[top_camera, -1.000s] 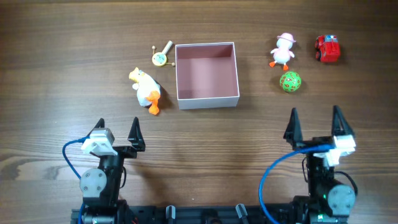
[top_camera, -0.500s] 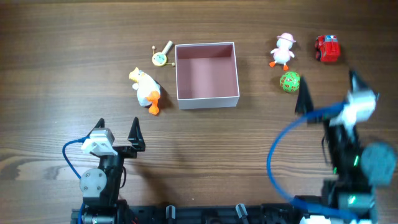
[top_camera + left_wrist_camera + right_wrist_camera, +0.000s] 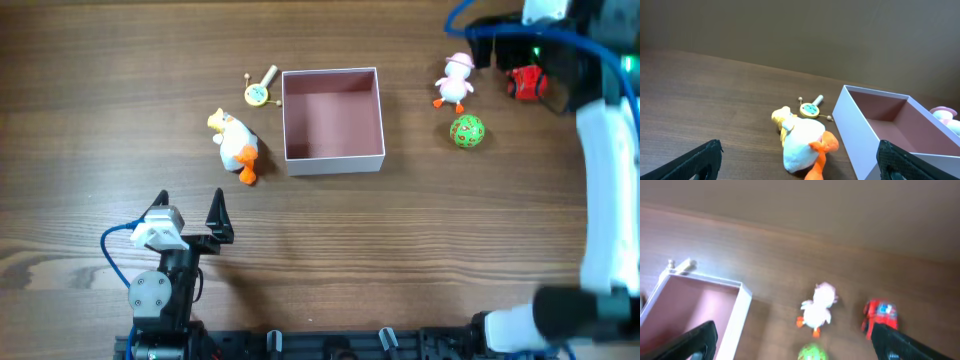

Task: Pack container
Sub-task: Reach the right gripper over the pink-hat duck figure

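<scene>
The container (image 3: pixel 335 160), a square white box with a pink inside, sits empty at table centre; it also shows in the left wrist view (image 3: pixel 860 135) and the right wrist view (image 3: pixel 735 315). A white and yellow plush duck (image 3: pixel 235 145) (image 3: pixel 800 142) and a small yellow rattle (image 3: pixel 258 92) (image 3: pixel 810 109) lie to its left. A pink-hatted white duck (image 3: pixel 456 82) (image 3: pixel 819 307), a green ball (image 3: pixel 466 131) (image 3: pixel 811 354) and a red car (image 3: pixel 527 80) (image 3: pixel 881 316) lie to its right. My left gripper (image 3: pixel 190 210) is open and empty near the front edge. My right gripper (image 3: pixel 500 50) is open and empty, raised over the right-hand toys.
The right arm (image 3: pixel 605 150) stretches along the table's right side from the front edge to the far right corner. The dark wooden table (image 3: pixel 400 250) carries everything.
My right arm has swung from the front edge up and away to the far right, above the small duck and red car. The left arm and all toys have not moved.
</scene>
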`<action>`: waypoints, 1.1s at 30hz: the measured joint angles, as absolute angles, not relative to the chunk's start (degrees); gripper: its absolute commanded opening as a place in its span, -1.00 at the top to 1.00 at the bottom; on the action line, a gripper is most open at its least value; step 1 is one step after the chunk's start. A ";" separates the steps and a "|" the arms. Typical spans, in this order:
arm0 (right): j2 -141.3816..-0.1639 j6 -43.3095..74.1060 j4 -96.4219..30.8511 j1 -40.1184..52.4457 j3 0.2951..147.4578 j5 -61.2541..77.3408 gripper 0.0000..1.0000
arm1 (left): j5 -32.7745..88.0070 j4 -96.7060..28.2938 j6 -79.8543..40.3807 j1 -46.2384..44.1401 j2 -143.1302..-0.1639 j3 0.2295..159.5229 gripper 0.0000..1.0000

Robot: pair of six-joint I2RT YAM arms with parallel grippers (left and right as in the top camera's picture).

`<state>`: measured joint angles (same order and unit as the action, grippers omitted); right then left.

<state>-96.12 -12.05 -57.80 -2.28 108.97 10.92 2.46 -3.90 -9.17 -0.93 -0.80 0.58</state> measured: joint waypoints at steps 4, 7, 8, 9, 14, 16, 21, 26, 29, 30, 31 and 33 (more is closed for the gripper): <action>-104.77 -13.37 -68.03 -2.28 116.77 13.23 -0.99 | 2.46 -3.92 -9.17 -0.93 -0.80 0.58 -0.99; -107.61 -13.80 -71.61 -2.28 117.16 17.63 -0.99 | 2.46 -3.92 -9.17 -0.93 -0.80 0.58 -1.00; -108.40 -13.82 -71.68 -2.28 117.16 19.35 -0.99 | 2.46 -3.92 -9.17 -0.93 -0.80 0.58 -0.99; -108.95 -13.85 -71.33 -2.28 117.16 21.21 -0.99 | 2.46 -3.92 -9.17 -0.93 -0.80 0.58 -1.00; -109.62 -13.80 -65.93 -2.28 117.30 25.45 -0.99 | 2.46 -3.92 -9.17 -0.93 -0.80 0.58 -0.99; -109.71 -12.64 -63.51 -2.28 117.51 24.01 -0.99 | 2.46 -3.92 -9.17 -0.93 -0.80 0.58 -0.99; -112.68 -5.48 -59.96 -2.17 118.58 12.38 -1.00 | 2.46 -3.92 -9.17 -0.93 -0.80 0.58 -0.99; -120.11 0.49 -59.44 -2.17 118.63 6.48 -0.99 | 2.46 -3.92 -9.17 -0.93 -0.80 0.58 -0.99; -122.93 3.75 -57.08 -2.17 118.58 5.41 -0.99 | 2.46 -3.92 -9.17 -0.93 -0.80 0.58 -0.99; -123.37 4.45 -56.40 -2.17 118.58 5.13 -0.99 | 2.46 -3.92 -9.17 -0.93 -0.80 0.58 -0.99; -123.52 4.95 -55.68 -2.17 118.58 4.95 -1.00 | 2.46 -3.92 -9.17 -0.93 -0.80 0.58 -1.00; -123.66 5.63 -54.13 -2.17 118.58 4.78 -1.00 | 2.46 -3.92 -9.17 -0.93 -0.80 0.58 -0.99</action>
<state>-123.66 5.63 -54.13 -2.17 118.58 4.78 2.46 -3.92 -9.17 -0.93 -0.80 0.58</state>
